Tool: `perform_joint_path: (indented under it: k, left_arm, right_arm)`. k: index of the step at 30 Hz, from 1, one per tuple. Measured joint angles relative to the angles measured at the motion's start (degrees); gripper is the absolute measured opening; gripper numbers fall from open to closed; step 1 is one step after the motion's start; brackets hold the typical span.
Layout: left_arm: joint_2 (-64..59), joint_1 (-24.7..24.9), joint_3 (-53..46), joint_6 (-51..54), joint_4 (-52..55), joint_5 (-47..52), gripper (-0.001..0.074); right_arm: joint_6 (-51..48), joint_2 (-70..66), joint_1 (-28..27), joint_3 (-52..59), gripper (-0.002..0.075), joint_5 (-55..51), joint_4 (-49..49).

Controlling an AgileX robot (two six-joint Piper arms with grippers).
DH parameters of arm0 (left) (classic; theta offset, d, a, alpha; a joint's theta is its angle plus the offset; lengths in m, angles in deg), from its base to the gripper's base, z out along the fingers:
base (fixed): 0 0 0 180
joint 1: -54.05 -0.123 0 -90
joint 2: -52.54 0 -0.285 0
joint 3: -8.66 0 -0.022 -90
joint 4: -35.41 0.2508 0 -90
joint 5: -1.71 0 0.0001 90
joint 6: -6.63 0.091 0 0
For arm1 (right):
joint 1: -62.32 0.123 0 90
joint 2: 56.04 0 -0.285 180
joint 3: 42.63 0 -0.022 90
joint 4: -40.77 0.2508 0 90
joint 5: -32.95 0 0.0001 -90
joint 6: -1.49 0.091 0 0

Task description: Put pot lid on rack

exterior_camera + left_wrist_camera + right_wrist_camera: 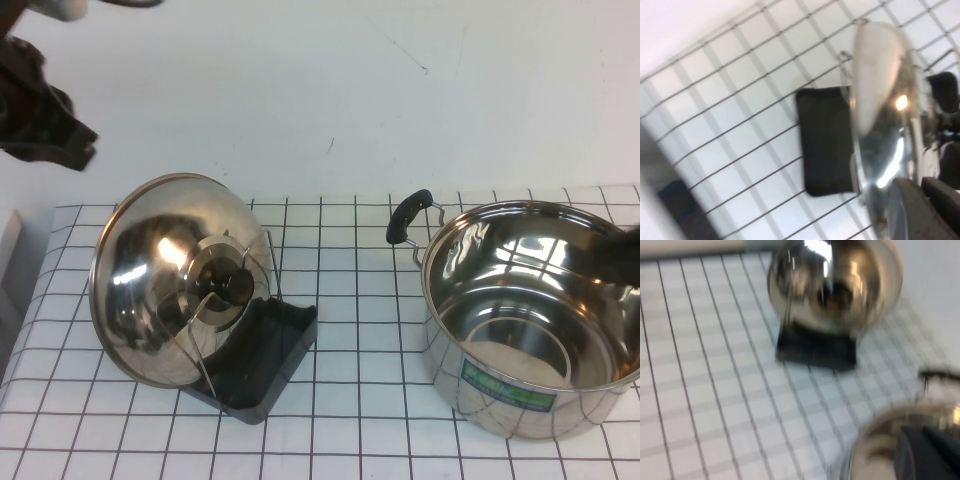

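Now the pot lid (175,280) is propped upright in the black rack (262,362), left of the pot (530,320). Left gripper (45,120) is raised at far left, right gripper (625,255) over the pot; finger states cannot be told.

We see the left gripper (45,120) cut off by the edge, fingers hidden. The right gripper (927,457) is blurred. The pot (530,320) is cut off.

The left arm is hanging raised at the far left edge of the high view, above the tabletop, and its left pincer (60,135) is showing there only as a dark shape, holding nothing. The right pincer (625,255) is sitting at the right edge of the high view, a dark blur low over that side.
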Motion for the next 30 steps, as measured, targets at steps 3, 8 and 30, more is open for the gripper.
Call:
perform_joint_path:
  k: [3, 8, 30]
  left_arm:
    - [3.47, 0.0, 0.14, -3.65, 3.7, 0.25, 0.0007]
    - [10.79, 0.0, 0.37, -9.71, 7.95, 0.64, 0.0002]
    - [59.07, 0.0, -44.31, 10.12, -21.31, -25.6, -0.0001]
  right_arm:
    - [8.91, 0.0, 0.0, -0.8, -0.0001, -4.22, -11.02]
    - [24.9, 0.11, 0.0, -3.41, -0.0001, -10.27, -35.18]
    - [45.57, 25.07, 0.0, 20.78, -0.0002, 14.99, -50.68]
